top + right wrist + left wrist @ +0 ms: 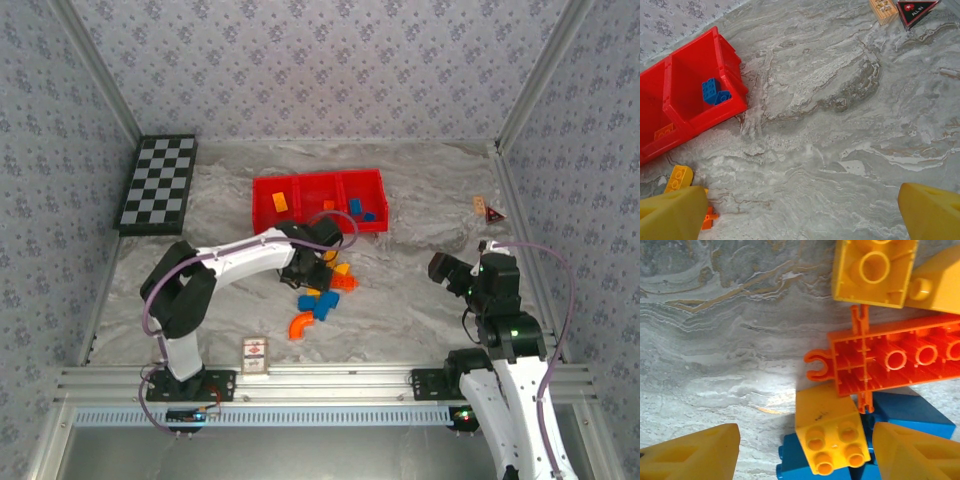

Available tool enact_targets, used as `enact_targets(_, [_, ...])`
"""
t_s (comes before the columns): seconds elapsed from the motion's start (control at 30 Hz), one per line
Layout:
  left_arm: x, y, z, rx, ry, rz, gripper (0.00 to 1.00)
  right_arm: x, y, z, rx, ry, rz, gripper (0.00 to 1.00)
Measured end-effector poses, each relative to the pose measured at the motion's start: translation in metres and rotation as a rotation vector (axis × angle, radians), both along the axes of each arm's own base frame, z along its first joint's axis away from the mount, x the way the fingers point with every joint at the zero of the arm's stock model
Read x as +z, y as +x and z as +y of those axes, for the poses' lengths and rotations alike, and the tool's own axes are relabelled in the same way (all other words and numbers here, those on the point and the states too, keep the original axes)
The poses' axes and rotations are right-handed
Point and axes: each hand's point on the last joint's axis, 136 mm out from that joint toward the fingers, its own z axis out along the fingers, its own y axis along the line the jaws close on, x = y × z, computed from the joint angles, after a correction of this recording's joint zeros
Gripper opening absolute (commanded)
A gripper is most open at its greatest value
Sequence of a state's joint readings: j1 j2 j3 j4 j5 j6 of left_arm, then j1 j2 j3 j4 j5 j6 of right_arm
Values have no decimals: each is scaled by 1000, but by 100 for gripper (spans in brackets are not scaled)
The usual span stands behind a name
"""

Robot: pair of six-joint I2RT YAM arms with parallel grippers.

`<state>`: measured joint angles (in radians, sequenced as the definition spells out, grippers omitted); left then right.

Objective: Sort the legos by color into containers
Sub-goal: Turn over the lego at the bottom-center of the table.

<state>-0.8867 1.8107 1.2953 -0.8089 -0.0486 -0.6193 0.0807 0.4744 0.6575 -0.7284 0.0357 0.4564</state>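
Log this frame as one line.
left end effector: open over yellow brick in pile | right end effector: open, empty, above table | tray: blue bricks in right compartment

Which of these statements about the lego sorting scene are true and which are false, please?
1. Blue bricks lie in an end compartment of the red tray. True.
2. The right gripper is shut on a brick. False: it is open over bare table, with nothing between its fingers.
3. The left gripper is open over the loose bricks. True.
4. In the top view, the checkerboard lies to the right of the tray. False: it lies to the tray's left, by the wall.
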Motion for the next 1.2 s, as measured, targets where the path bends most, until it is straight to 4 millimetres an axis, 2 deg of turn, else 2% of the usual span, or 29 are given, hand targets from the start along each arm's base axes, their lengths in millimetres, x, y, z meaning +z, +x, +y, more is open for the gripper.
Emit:
enact_targets(0.33, [-6,0,-4,7,-42,13,70,0,0,0,0,0,-1,100])
enact_targets(0.47, [-15,-4,8,20,-11,37,70,0,0,0,0,0,-1,100])
enact_targets(0.63, [-22,0,24,57,13,46,70,0,0,0,0,0,-1,100])
enact_targets(0.87, [-8,6,44,97,11,6,73,0,0,0,0,0,-1,100])
enact_targets(1.03, [-2,4,47,100,1,-7,74,0,0,0,0,0,-1,100])
enact_targets(1.2, [-7,0,46,106,-9,12,77,0,0,1,3,2,-1,100])
